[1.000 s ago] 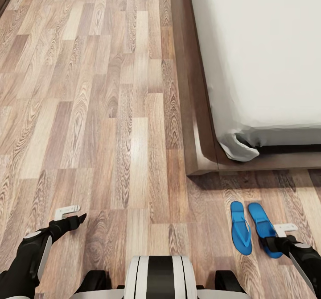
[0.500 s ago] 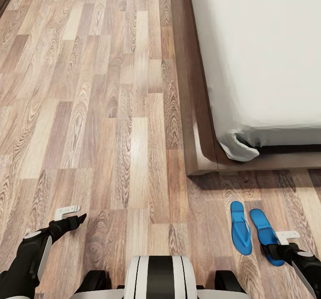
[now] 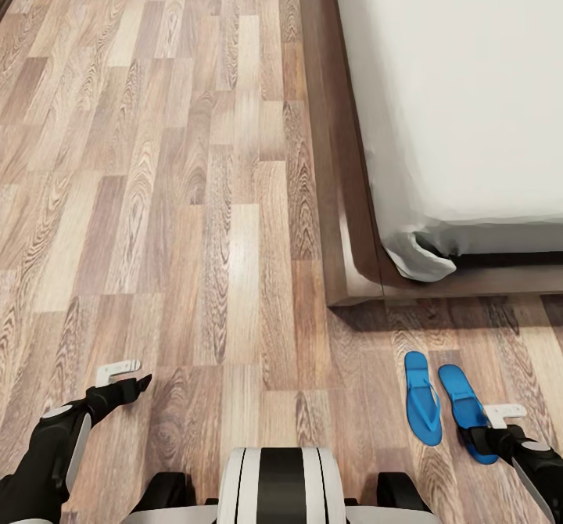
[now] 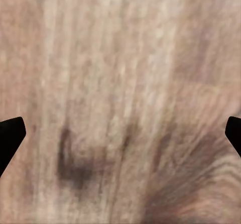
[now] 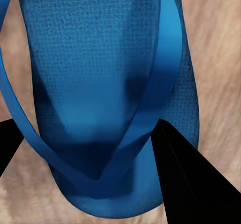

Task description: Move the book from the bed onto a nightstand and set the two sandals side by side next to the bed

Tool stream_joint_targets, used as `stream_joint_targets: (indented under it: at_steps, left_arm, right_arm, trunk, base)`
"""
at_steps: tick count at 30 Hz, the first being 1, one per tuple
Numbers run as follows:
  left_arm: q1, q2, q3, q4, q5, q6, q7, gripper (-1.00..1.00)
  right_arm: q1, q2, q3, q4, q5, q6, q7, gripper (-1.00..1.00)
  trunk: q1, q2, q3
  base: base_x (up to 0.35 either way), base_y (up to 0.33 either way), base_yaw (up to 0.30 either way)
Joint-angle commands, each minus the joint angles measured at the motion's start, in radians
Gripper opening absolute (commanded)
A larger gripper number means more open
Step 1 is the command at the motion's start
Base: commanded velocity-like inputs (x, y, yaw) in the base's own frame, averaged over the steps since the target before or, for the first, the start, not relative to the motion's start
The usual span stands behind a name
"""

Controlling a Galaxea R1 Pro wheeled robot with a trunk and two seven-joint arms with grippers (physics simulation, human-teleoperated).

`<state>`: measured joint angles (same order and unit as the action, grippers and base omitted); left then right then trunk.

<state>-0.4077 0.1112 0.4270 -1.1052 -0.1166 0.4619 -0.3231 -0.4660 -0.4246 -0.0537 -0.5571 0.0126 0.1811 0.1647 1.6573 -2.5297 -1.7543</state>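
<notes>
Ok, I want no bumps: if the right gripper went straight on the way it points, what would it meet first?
Probably the blue sandal right ahead of the right gripper, with the wood floor under it.

Two bright blue sandals [image 3: 444, 410] lie side by side on the wood floor near the bed's [image 3: 407, 156] foot corner.

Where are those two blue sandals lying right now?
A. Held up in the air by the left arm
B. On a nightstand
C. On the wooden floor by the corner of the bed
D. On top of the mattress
C: both sandals lie flat on the plank floor just past the corner of the bed, with the right gripper at the end of the outer sandal.
</notes>
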Motion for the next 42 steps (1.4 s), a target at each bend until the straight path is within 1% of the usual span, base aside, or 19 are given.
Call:
stream_joint_targets:
  at_steps: [1, 6, 12, 25, 26, 42]
  left_arm:
    - [-0.001, -0.001, 0.002, -0.001, -0.012, 0.003, -0.010, 1.00]
    - [-0.001, -0.001, 0.002, -0.001, -0.011, 0.003, -0.010, 1.00]
    - [-0.001, -0.001, 0.002, -0.001, -0.012, 0.002, -0.010, 1.00]
    - [-0.001, -0.001, 0.002, -0.001, -0.012, 0.001, -0.010, 1.00]
    - [-0.001, -0.001, 0.002, -0.001, -0.012, 0.001, -0.010, 1.00]
    - [-0.001, -0.001, 0.002, -0.001, -0.012, 0.001, -0.010, 1.00]
  right_arm:
    - [0.001, 0.001, 0.000, 0.001, 0.003, 0.029, 0.007, -1.00]
    - [0.001, 0.001, 0.000, 0.001, 0.003, 0.029, 0.007, -1.00]
    - [0.001, 0.001, 0.000, 0.001, 0.003, 0.029, 0.006, -1.00]
    - [0.001, 0.006, 0.000, 0.001, 0.003, 0.029, 0.006, -1.00]
    - [0.001, 0.006, 0.000, 0.001, 0.003, 0.029, 0.006, 1.00]
    - [0.001, 0.006, 0.000, 0.001, 0.003, 0.029, 0.006, 1.00]
  trunk:
    - [0.000, 0.000, -0.001]
    - [0.000, 0.000, -0.001]
    - [0.000, 0.000, -0.001]
    - [0.000, 0.000, -0.001]
    - [0.000, 0.000, -0.001]
    - [0.000, 0.000, -0.001]
  base:
    - [0.000, 0.000, 0.000]
    - [0.005, 0.001, 0.000]
    - [0.126, 0.027, 0.000]
    - [0.006, 0.001, 0.000]
    - [0.000, 0.000, 0.000]
    - [0.000, 0.000, 0.000]
